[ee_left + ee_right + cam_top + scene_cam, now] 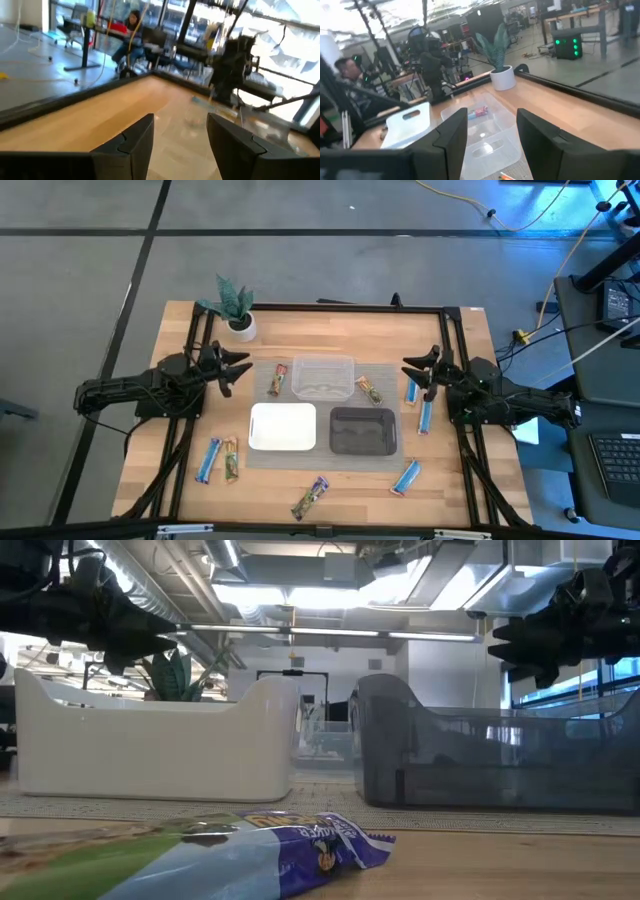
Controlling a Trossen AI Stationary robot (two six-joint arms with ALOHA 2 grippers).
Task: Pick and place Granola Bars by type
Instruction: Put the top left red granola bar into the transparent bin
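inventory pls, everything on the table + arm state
blue bars: 4; one front left, two by the right gripper, one front right
brown/orange bars: 3; one front left beside a blue one, one left of the clear tray, one right of it
green-purple bar: 1, front edge, middle
clear tray: 1, back middle, looks empty
white tray: 1, front left on the mat, empty
black tray: 1, front right on the mat, empty
mat: 1, grey, under the trays
plant: 1, green in a white pot, back left
table: 1, wood
left gripper: open, raised at the left side, holds nothing
right gripper: open, raised at the right side, holds nothing
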